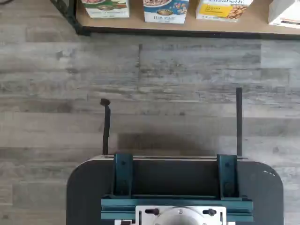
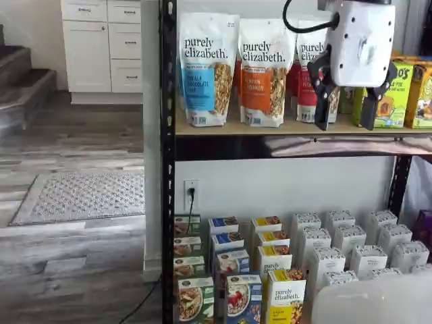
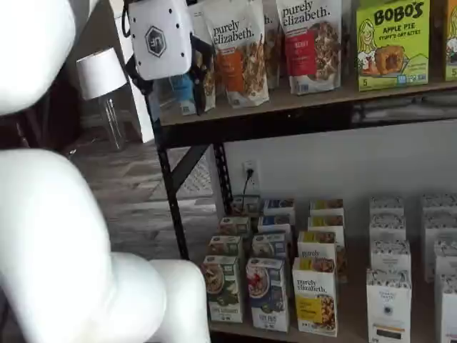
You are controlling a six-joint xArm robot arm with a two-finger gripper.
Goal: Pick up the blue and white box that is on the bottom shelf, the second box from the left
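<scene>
1. The white-bodied gripper with two black fingers (image 2: 346, 111) is hanging with a plain gap between its fingers, holding nothing, level with the upper tier.
2. Behind it, white "purely elizabeth." granola pouches (image 2: 206, 67) are standing; further right, a green "BOBO'S APPLE PIE" box (image 3: 393, 41).
3. Well below it and to its left, the small blue and white cardboard box (image 2: 244, 300) is standing on the bottom shelf (image 3: 353, 314) between a green-fronted box (image 2: 195, 301) and a yellow "purely elizabeth." box (image 2: 286, 302); its lower edge is being cut off.

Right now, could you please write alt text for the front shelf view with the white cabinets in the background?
The open gripper hangs high before the upper shelf of purely elizabeth granola bags, far above its target. The blue and white box stands at the front of the bottom shelf, between a green-fronted box and a yellow-fronted box.
</scene>
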